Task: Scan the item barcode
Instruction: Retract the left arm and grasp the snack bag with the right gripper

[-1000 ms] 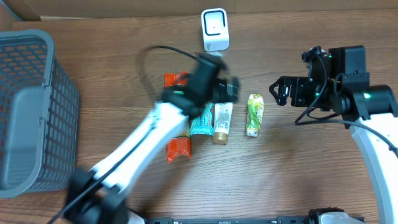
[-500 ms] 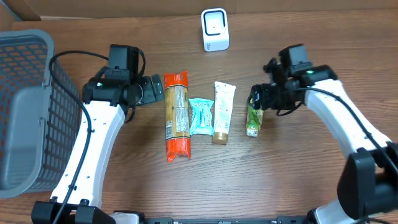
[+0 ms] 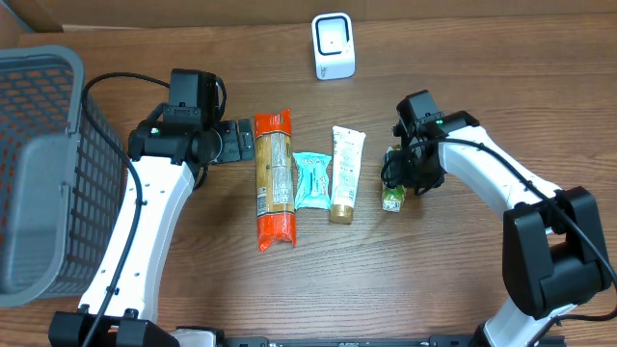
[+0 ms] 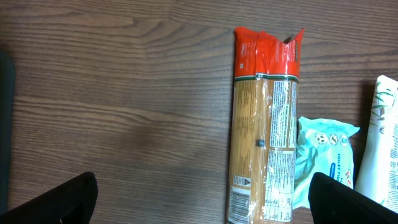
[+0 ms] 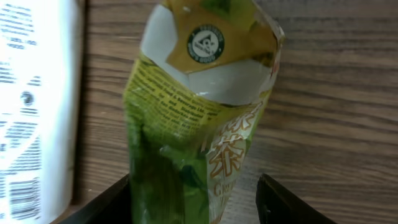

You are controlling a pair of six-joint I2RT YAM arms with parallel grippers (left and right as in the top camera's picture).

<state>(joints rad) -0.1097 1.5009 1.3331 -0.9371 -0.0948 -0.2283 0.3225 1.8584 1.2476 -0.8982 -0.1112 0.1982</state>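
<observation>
Our right gripper (image 5: 194, 202) straddles the crumpled green plastic pouch (image 5: 199, 124), which lies on the brown wooden surface (image 3: 453, 280) just right of a white tube (image 3: 345, 173). We cannot tell whether it is pinched. Our left gripper (image 3: 239, 143) hangs released beside the long orange-ended pasta packet (image 3: 274, 178).

Mock shop checkout: barcode scanner (image 3: 334, 45), grey shopping basket (image 3: 48, 106), packaged groceries (image 3: 274, 178) in row on wooden table (image 3: 463, 280).
</observation>
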